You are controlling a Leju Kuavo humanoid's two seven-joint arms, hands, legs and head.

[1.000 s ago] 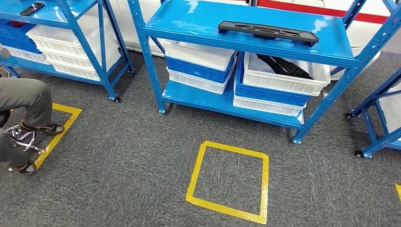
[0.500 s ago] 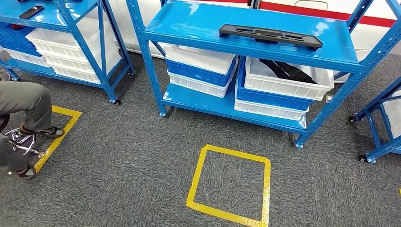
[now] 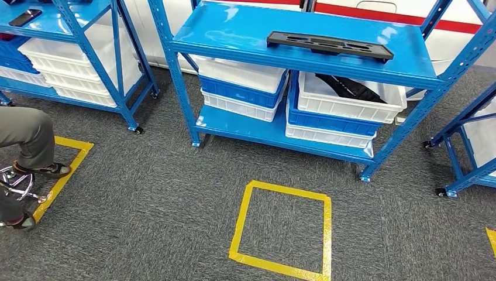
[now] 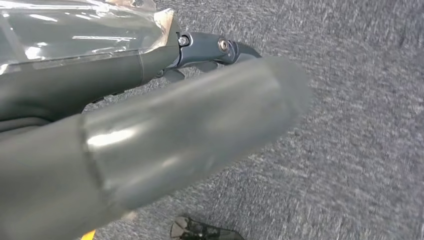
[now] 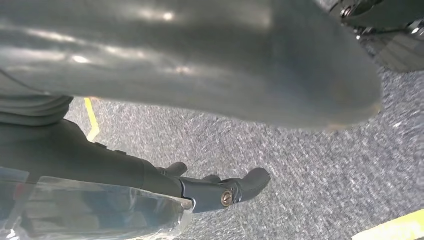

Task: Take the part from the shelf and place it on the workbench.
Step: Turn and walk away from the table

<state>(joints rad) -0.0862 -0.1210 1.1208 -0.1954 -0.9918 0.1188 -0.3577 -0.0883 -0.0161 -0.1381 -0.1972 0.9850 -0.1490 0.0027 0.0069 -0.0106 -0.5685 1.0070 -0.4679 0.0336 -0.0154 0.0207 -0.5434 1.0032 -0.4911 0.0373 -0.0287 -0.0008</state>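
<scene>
The part [image 3: 329, 45] is a long flat black piece lying on the top board of the blue shelf [image 3: 245, 29], toward its right side. Both arms hang low, far from it. In the left wrist view my left hand [image 4: 165, 135] hangs over grey carpet with its thick thumb apart from the dark fingers [image 4: 210, 50] and nothing held. My right hand [image 5: 200, 60] hangs the same way in the right wrist view, its dark fingers [image 5: 235, 187] stretched out and empty.
White and blue bins [image 3: 345, 108] fill the shelf's lower boards. A yellow tape square [image 3: 285, 228] marks the carpet before the shelf. More blue racks stand at left [image 3: 70, 35] and right [image 3: 468, 146]. A seated person's legs [image 3: 26, 134] are at the left edge.
The whole picture has drifted a little to the left and the shelf looks slightly nearer: the camera moved. The part and the bins lie as before.
</scene>
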